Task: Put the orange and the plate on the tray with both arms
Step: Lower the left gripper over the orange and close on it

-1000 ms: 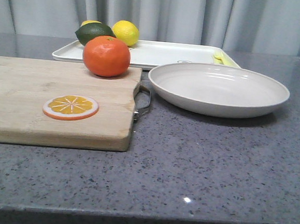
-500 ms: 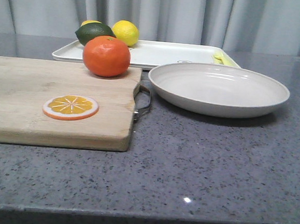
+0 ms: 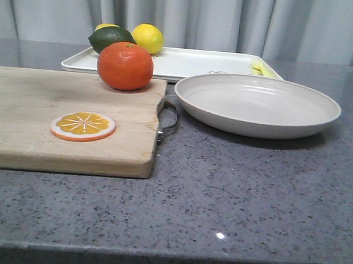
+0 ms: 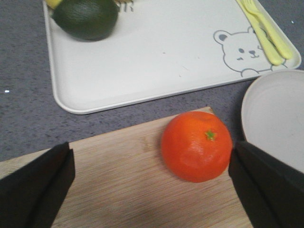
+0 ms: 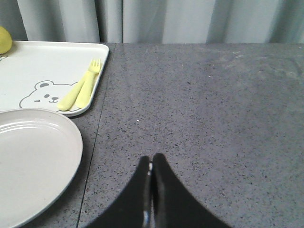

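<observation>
Entering frame at 11 o'clock, your left gripper (image 4: 149, 190) spread over orange (image 4: 196, 146) | right gripper (image 5: 151, 183) clenched, empty | tray (image 3: 194, 63) awaits

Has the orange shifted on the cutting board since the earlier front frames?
No. The orange sits at the same spot near the cutting board's far corner, still in line with the tray's near rim.

Grey speckled stone counter (image 3: 251, 187) stretches wide, a small glint of light near its front edge, pale grey curtains (image 3: 234, 20) hanging in folds behind.
</observation>
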Action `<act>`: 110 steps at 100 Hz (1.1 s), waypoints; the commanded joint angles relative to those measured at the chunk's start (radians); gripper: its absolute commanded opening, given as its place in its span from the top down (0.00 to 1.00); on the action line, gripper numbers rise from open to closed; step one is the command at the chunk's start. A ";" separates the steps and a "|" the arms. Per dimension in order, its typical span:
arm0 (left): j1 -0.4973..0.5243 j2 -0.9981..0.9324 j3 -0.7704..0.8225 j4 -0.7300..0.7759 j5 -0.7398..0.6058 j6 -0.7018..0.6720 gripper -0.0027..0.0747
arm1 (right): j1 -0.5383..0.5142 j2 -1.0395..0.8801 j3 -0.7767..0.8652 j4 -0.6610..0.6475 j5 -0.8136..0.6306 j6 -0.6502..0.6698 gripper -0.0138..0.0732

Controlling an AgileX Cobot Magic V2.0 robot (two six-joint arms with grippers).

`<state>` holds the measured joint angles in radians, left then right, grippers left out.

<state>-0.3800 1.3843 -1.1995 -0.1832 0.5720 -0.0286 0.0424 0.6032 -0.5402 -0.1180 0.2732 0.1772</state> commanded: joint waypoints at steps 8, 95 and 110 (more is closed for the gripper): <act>-0.061 0.103 -0.158 -0.025 0.057 -0.008 0.15 | -0.006 0.010 -0.037 -0.006 -0.085 -0.004 0.92; -0.083 0.350 -0.355 -0.025 0.182 -0.008 0.16 | -0.006 0.010 -0.037 -0.006 -0.088 -0.004 0.92; -0.083 0.350 -0.355 -0.025 0.182 -0.008 0.20 | -0.006 0.010 -0.037 -0.006 -0.090 -0.004 0.92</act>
<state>-0.4571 1.7767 -1.5223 -0.1929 0.7937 -0.0286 0.0424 0.6032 -0.5402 -0.1180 0.2696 0.1772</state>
